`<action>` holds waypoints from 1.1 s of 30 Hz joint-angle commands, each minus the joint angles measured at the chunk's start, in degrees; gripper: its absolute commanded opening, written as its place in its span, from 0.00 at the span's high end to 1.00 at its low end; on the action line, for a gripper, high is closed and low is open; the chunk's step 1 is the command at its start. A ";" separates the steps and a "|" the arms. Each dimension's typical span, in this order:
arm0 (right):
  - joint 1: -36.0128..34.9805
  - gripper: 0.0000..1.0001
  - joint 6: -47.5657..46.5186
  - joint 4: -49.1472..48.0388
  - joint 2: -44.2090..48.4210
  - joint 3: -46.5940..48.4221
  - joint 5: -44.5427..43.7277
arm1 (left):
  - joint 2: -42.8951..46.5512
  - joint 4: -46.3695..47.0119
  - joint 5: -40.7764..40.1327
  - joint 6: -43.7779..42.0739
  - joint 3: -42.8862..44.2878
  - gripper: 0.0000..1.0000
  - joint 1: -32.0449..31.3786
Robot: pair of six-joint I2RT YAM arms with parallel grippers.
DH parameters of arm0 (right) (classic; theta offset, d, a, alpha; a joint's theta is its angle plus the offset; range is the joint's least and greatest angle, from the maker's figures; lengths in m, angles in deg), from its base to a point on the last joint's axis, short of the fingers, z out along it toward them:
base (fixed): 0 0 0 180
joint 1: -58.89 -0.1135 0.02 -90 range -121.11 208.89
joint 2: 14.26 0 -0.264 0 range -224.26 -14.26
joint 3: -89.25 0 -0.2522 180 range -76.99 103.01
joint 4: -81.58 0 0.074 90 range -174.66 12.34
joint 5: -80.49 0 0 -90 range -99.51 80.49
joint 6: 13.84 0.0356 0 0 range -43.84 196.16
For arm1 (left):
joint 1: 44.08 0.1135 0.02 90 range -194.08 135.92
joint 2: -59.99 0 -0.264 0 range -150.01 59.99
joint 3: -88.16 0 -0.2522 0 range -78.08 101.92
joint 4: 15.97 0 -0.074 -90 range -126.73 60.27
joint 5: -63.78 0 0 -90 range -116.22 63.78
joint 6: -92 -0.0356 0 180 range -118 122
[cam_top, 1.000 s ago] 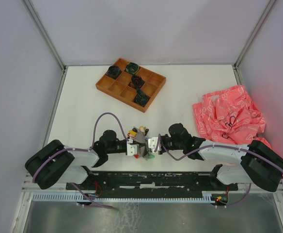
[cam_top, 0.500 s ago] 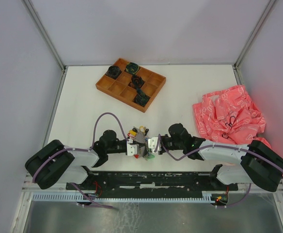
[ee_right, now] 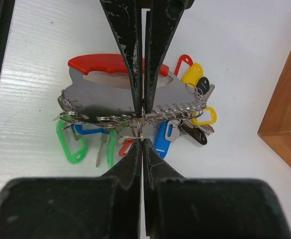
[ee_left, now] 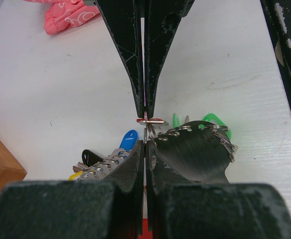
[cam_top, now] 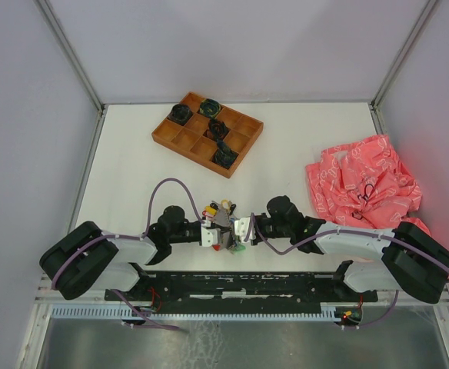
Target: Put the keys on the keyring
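At the counter's near edge, my left hand pinched the keyring; my right hand clamped shut on a small ring above the splayed keys.

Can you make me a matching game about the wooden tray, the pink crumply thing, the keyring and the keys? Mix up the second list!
Things:
1. wooden tray
2. pink cloth
3. keyring
4. keys

Clues:
A. red handle and a grey metal plate
B. crumpled at the right side of the table
C. green, blue and yellow tags
D. holds dark coiled bundles, at the far side

Pairs: 1-D, 2-B, 3-A, 4-C
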 commanded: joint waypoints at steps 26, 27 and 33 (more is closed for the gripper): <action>-0.90 0.99 0.42 -2.40 0.09 1.07 0.09 | 0.51 4.39 0.78 1.64 0.86 0.97 -0.30; -0.92 0.99 0.46 -2.40 0.10 1.10 0.14 | 0.45 4.40 0.77 1.64 0.86 0.97 -0.26; -1.05 0.99 0.76 -2.56 -0.15 1.37 0.27 | 0.34 4.44 0.87 1.64 0.92 0.97 -0.30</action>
